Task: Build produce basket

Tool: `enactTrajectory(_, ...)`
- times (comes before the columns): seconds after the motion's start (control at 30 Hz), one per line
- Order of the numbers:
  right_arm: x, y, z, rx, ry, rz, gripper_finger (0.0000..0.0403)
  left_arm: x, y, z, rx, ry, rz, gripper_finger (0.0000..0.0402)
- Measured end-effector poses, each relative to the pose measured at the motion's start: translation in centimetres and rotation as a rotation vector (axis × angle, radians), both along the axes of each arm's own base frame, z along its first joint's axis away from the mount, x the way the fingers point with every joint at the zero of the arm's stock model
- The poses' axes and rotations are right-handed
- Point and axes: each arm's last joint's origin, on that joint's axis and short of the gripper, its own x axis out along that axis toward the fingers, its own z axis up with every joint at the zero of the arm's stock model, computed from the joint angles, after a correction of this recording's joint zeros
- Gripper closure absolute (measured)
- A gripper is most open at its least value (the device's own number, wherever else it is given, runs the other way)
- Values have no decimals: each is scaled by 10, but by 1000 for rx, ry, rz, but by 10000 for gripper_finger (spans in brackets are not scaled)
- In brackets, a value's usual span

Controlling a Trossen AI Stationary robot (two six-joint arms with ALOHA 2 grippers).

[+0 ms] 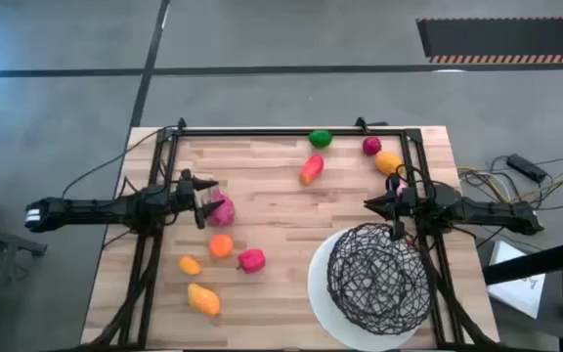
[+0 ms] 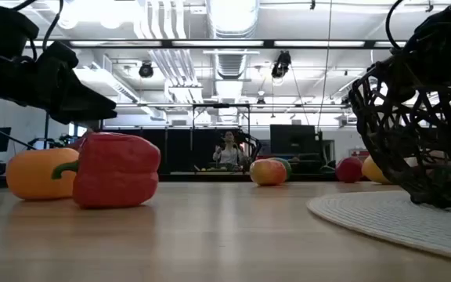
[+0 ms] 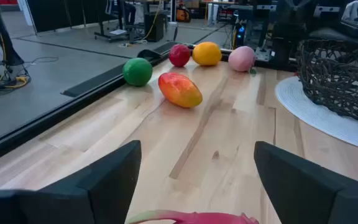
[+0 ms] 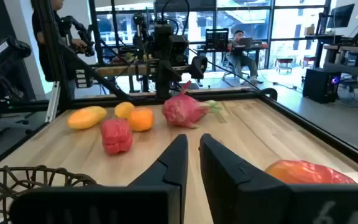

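Note:
A pink dragon fruit (image 1: 223, 211) lies on the table left of centre, and my left gripper (image 1: 208, 202) stands open over it. Its top (image 3: 191, 218) shows low between the two fingers, which stand on either side of it. My right gripper (image 1: 371, 203) is shut and holds nothing; it hangs by the far rim of the black wire basket (image 1: 379, 274). The basket sits on a white round base (image 1: 321, 293) at the near right. A mango (image 1: 311, 169), a green ball (image 1: 320, 139), a red pepper (image 1: 251, 260) and an orange (image 1: 221, 245) lie loose. My left gripper comes level from the table's left, a finger on each side of the dragon fruit (image 4: 185, 109), which rests on the table. Whether the fingers touch it I cannot tell.
A red fruit (image 1: 371, 147) and an orange one (image 1: 387, 161) lie at the far right, a pink one (image 3: 241, 58) beside them. An orange-yellow pepper (image 1: 203, 298) and a small orange fruit (image 1: 190, 264) lie at the near left. Black frame rails (image 1: 291, 132) border the table.

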Motion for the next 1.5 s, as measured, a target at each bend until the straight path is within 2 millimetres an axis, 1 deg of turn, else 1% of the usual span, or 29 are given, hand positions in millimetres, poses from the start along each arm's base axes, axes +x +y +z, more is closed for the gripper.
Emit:
enactTrajectory(1.13, 0, 0, 1, -10, -5, 1, 369, 0, 0, 0, 0, 0, 0, 104)
enactTrajectory(1.27, 0, 0, 3, 28, -27, 2, 369, 0, 0, 0, 0, 0, 0, 104)
enactTrajectory(1.3, 0, 0, 3, 61, -35, 2, 369, 0, 0, 0, 0, 0, 0, 104)
enactTrajectory(1.43, 0, 0, 9, 283, -102, 16, 369, 0, 0, 0, 0, 0, 0, 104)
enactTrajectory(1.5, -1, 0, 12, 311, -135, 23, 369, 0, 0, 0, 0, 0, 0, 104)
